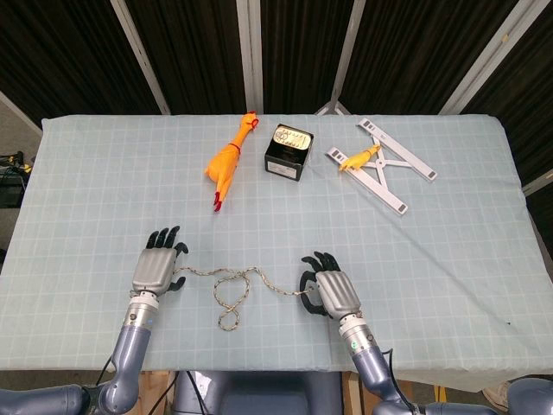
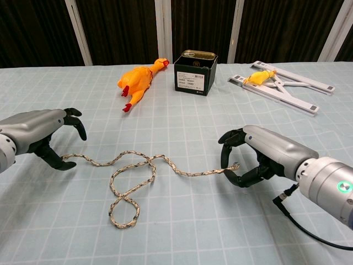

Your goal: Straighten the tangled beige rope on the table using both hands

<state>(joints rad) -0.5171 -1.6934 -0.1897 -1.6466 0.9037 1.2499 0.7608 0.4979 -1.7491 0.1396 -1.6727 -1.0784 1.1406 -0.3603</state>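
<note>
The beige rope (image 1: 229, 294) (image 2: 132, 185) lies across the near part of the table, with a crossing in its middle and a small loop trailing toward me. My left hand (image 1: 155, 270) (image 2: 38, 132) sits at the rope's left end, the thumb against it and the fingers clear of it. At the rope's right end, my right hand (image 1: 333, 292) (image 2: 259, 157) pinches the frayed tip between thumb and fingers. The stretch from the crossing to the right hand runs in a wavy curve.
A large yellow rubber chicken (image 1: 228, 160) (image 2: 139, 83), a black tin box (image 1: 289, 152) (image 2: 196, 72) and a white folding stand (image 1: 387, 164) (image 2: 287, 83) carrying a small yellow chicken (image 1: 359, 159) lie at the far side. A pale gridded cloth (image 1: 449, 233) covers the table.
</note>
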